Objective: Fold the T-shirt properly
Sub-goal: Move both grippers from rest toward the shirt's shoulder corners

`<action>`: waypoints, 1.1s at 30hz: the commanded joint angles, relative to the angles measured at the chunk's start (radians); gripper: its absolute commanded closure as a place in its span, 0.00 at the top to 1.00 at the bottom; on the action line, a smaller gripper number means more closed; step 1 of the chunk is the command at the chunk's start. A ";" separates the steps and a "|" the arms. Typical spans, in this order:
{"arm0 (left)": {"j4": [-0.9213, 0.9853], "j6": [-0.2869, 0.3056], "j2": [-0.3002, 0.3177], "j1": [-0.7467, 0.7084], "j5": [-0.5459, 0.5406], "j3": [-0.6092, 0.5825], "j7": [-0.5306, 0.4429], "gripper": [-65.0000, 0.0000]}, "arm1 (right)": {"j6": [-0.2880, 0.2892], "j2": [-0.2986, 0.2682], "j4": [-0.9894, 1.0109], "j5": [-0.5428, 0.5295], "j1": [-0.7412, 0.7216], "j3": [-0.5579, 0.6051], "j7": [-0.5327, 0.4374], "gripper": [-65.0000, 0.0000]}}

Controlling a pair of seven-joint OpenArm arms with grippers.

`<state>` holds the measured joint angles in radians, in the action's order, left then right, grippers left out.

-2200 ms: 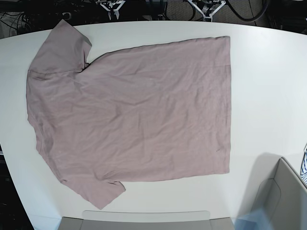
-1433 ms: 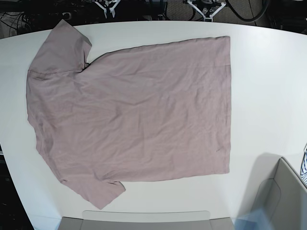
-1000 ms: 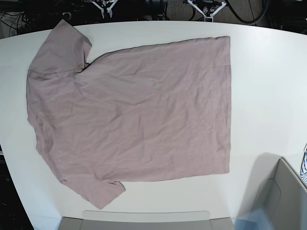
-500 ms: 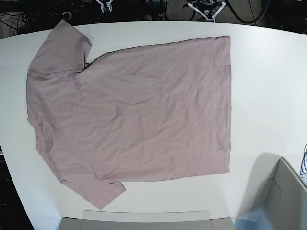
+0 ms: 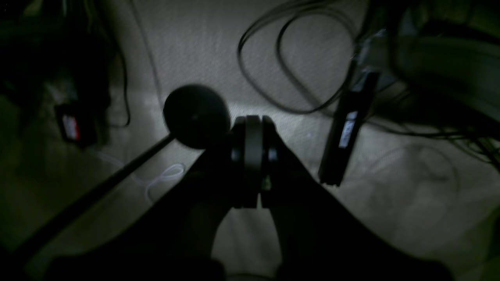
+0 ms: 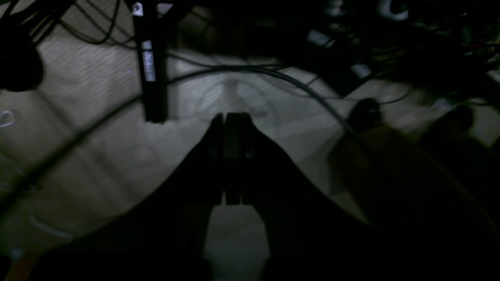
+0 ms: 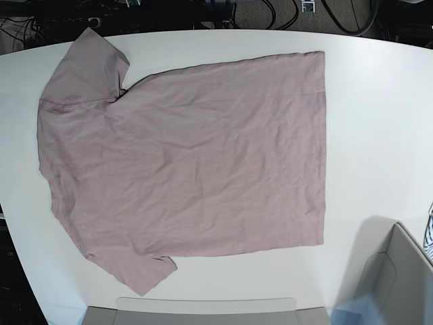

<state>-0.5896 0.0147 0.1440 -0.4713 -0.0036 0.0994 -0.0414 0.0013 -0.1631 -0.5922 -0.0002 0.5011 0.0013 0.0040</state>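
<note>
The white bench fills the base view, and the T-shirt lies spread flat on it, unfolded, covering the left and middle. Its neck end is toward the left edge, its straight hem toward the right; one sleeve reaches the far left corner, the other points at the near edge. The cloth is lightly wrinkled and lies alone — neither claw touches it, and no arm shows over the bench in this view. At the near right corner stands a grey box, with a bit of blue-and-white striped cloth at the frame's right edge, well apart from the shirt. A flat grey panel runs along the near edge, just below the lower sleeve. Both wrist views are dark and look down at pale floor off the bench, strewn with black cables. The left claw has its jaws pressed together with nothing between them; beside it are a round black foot on a rod and a dark bar bearing a pale label. The right claw is likewise closed on nothing, above the same sort of floor, with a labelled dark bar to its left.
</note>
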 commanded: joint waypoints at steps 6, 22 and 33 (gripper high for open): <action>-0.315 -0.015 0.041 -0.228 -0.005 0.006 0.056 0.00 | -0.001 -0.042 -0.283 -0.004 0.196 0.001 0.000 0.00; -0.962 -0.015 0.039 -0.636 -0.005 0.112 0.113 0.00 | -0.001 -0.181 -1.012 -0.085 0.632 -0.010 0.104 0.00; -1.354 -0.015 0.036 -0.663 -0.005 0.173 0.125 0.00 | -0.001 -0.270 -1.481 -0.415 0.770 -0.200 0.225 0.00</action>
<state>-1.9316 0.0074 0.1795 -1.1179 -0.0078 0.2684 0.0998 0.0109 -0.4335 -2.0724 -0.4183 1.2560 -0.1940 0.2256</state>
